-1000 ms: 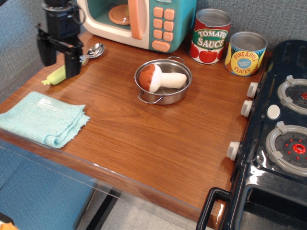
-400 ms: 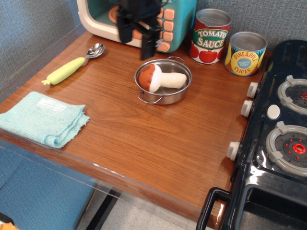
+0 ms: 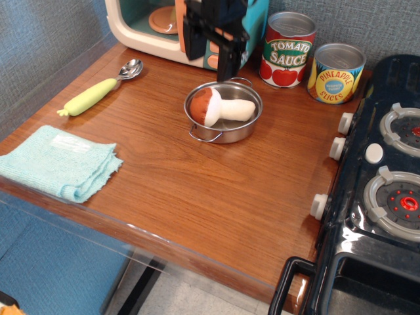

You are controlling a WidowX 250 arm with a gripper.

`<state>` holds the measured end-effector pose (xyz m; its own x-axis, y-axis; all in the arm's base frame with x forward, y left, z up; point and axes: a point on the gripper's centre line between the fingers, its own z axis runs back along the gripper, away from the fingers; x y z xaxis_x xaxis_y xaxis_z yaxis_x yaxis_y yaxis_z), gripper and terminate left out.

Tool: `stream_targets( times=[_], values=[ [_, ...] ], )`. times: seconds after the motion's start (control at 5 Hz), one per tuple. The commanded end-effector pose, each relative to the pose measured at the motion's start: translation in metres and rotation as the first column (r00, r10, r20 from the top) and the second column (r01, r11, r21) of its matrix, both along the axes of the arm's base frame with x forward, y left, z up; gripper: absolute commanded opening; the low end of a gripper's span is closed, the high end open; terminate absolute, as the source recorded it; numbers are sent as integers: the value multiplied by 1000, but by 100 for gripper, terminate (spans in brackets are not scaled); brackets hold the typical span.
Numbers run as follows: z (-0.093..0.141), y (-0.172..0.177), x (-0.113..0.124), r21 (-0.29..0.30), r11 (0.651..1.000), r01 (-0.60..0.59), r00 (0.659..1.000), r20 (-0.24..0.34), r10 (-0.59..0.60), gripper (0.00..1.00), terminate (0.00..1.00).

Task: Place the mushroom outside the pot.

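- The gripper (image 3: 210, 51) is hanging above the counter (image 3: 197, 177), behind the pot (image 3: 223, 111) and in front of the microwave (image 3: 190, 29); its two dark fingers (image 3: 227, 62) are standing parted with a clear gap between them, and they are holding nothing.
- The fingers are pointing downward, the nearer tip lying just above the pot's far rim in this view; how high they are above it is hard to judge.
- The mushroom (image 3: 220, 108) is lying on its side inside the pot, its brown cap toward the left wall and its cream stem pointing right.
- The pot is sitting near the middle of the counter, with two cans (image 3: 312, 59) behind it to the right and a stove (image 3: 380, 184) at the right edge.
- A spoon (image 3: 102, 88) and a cloth (image 3: 59, 161) are lying well apart from the pot on the left.
- Judging by this, the task is only beginning: nothing is grasped, and the mushroom is not yet out.
- What is left, it seems, is lowering onto the mushroom, closing on it, lifting it clear of the rim and setting it on bare counter.
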<state>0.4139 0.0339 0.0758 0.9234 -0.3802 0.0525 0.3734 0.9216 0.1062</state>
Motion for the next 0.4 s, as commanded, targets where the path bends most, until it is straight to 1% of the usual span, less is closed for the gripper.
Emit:
stream_targets(
  times=[0.0,0.2],
  values=[
    [7,-13,-1,21,1000,-8,1000,20,8,100,0],
    [2,-21,-3,19,1000,-18,999,27,17,100,0]
  ],
)
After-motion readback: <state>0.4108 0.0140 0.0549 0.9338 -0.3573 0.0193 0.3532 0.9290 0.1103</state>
